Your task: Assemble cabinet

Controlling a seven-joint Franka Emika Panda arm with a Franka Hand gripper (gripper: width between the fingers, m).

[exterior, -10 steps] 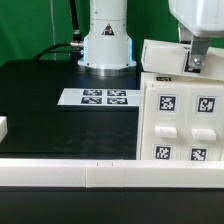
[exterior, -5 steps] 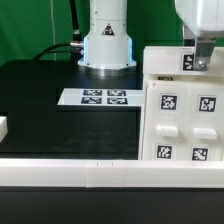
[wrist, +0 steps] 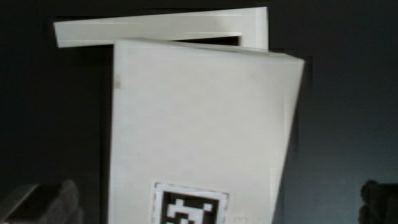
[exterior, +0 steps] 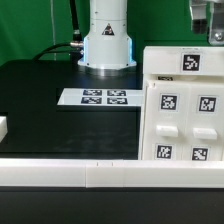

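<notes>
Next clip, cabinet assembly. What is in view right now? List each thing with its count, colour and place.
cabinet: one, white with black-and-white tags, on the exterior view's right of the table.
marker board: one, white, four tags, flat mid-table.
small block: one, white, at the exterior view's left edge, cut off.
rail: one, white, along the table's near edge.
table: one, black.
backdrop: one, green, behind.
robot base: one, white, at the table's back.
gripper: one, open, empty, above the cabinet.

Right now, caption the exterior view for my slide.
Open gripper hovers above the tagged white cabinet; marker board lies alongside.
</notes>
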